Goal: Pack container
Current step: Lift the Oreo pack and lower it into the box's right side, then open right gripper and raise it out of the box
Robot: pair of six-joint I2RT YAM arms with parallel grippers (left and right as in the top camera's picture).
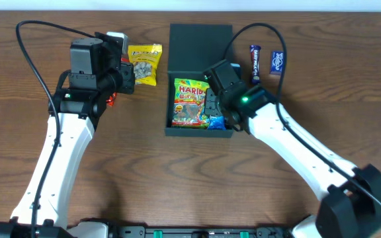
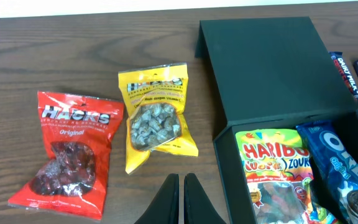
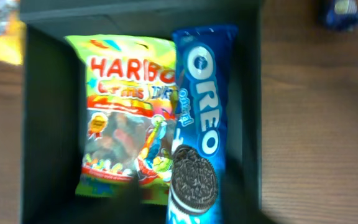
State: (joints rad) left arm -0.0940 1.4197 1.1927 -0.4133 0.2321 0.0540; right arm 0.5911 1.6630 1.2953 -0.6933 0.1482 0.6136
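The container [image 1: 198, 132] is a dark box standing open, its lid [image 1: 200, 45] laid back flat. Inside lie a Haribo bag [image 1: 189, 102] on the left and a blue Oreo pack [image 1: 216, 121] on the right. Both show in the right wrist view, Haribo [image 3: 126, 112] and Oreo [image 3: 202, 106]. My right gripper [image 1: 214, 104] hovers inside the box, its blurred fingers [image 3: 188, 199] open on either side of the Oreo pack. My left gripper [image 2: 183, 193] is shut and empty over the table, left of the container wall [image 2: 224, 168].
A yellow Hacks packet [image 2: 157, 115] and a red Hacks packet [image 2: 70, 146] lie left of the box. A dark chocolate bar [image 1: 254, 63] and a small blue packet [image 1: 276, 63] lie to its right. Arm cables arch over both sides.
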